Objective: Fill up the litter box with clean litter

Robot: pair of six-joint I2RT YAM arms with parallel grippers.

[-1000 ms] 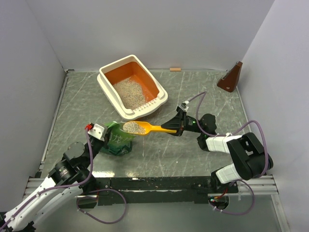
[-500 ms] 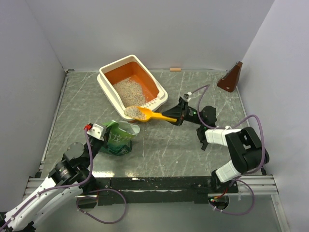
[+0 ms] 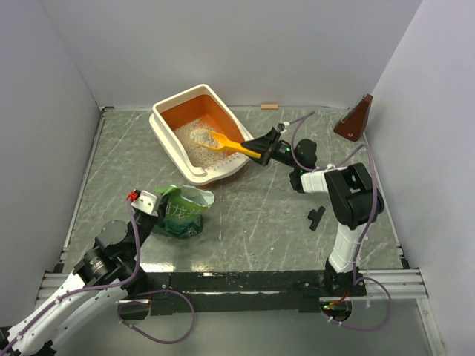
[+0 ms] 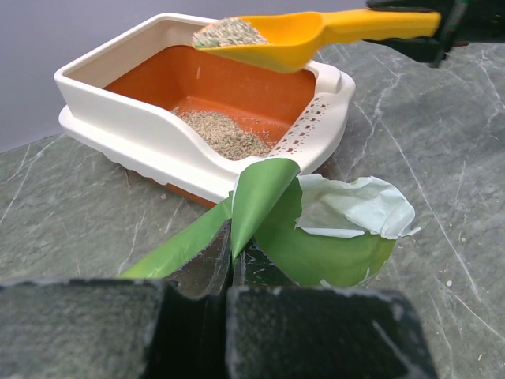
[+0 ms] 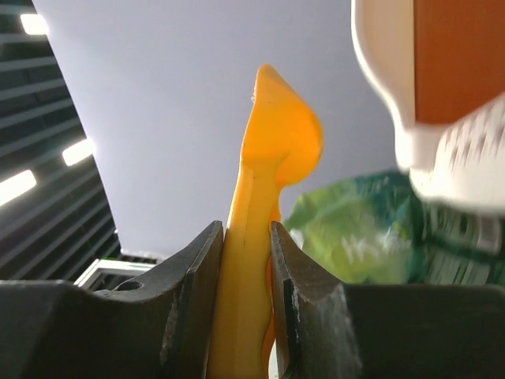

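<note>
While the right gripper [image 3: 266, 148] [image 5: 246, 237] is clamped on the handle of the yellow-orange scoop [image 3: 223, 142] [image 4: 316, 35] [image 5: 260, 158], with 1 finger on each side, the scoop's bowl hangs over the litter box [image 3: 167, 141] [image 4: 142, 134]. The green bag [image 3: 182, 211] [image 4: 316, 245] [image 5: 355, 229] has white marks on it, but they are too blurry to read.

The box sits at the far left of the table [image 3: 260, 222], tilted, with 1 corner close to the far wall. Its short end with the little slots faces near and right. The scoop's handle crosses above the slotted end. The bag stands near that slotted end, with a strip of table between them. A small black piece [image 3: 317, 217] lies on the table to the right, well apart from the bag. A brown wedge-shaped thing [image 3: 355, 119] stands at the far right, and a small tan block [image 3: 269, 107] lies by the far wall.

Inside the box, the clean litter [image 3: 194, 148] [image 4: 221, 134] lies in a low grey-beige patch on the orange floor, more toward the slotted end. A small heap of the same grains [image 3: 200, 136] [image 4: 229, 31] sits in the scoop. The bag's top is torn open and folded out.

The left gripper [image 3: 148, 202] [image 4: 229, 316] is pinched together on a green flap of the bag.
</note>
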